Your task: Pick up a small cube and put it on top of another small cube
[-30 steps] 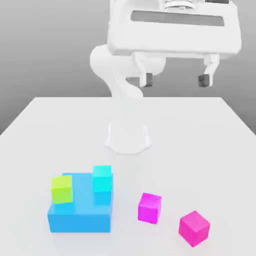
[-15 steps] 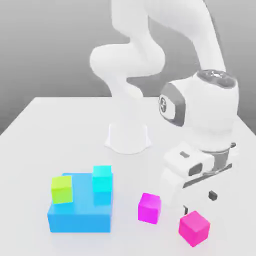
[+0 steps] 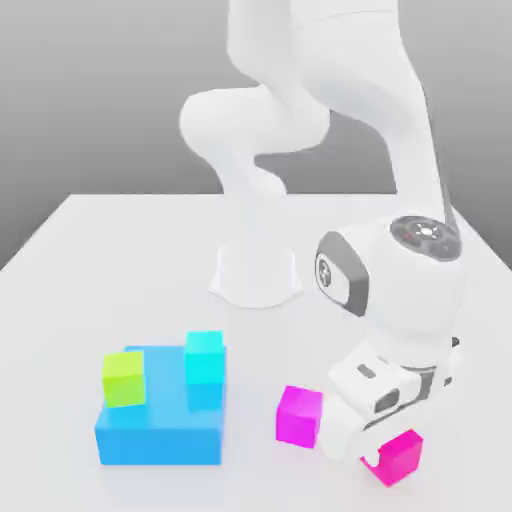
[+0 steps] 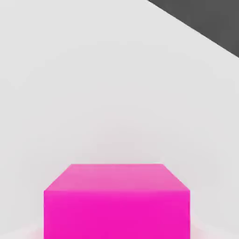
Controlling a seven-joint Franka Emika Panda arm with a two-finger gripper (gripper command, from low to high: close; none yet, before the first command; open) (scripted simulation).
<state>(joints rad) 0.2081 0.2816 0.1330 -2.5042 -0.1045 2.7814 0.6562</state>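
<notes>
The small cube [image 3: 398,456] is a plain hot-pink block with flat, unmarked faces, rosier than the purplish-magenta cube [image 3: 299,416] of the same size that sits just beside it on the exterior view's left. It rests on the table [image 3: 120,260] near the front edge, toward the exterior view's right, with its upper part hidden behind the white hand of the arm; in the hand view its top face and one side face [image 4: 116,205] show close up against the pale table. A second ago the arm was raised high with the claw wide open above the table; half a second ago it had dropped to just above the pink cube, fingers still apart; now the hand is lower again, down on the cube, and the claw [image 3: 385,452] is closed around the small cube. Farther to the exterior view's left, a large blue block [image 3: 160,425] carries a lime-green cube [image 3: 123,378] and a cyan cube [image 3: 204,358], none of which has shifted. The table is smooth and white, and behind it stands a plain grey backdrop, darker toward the bottom.
</notes>
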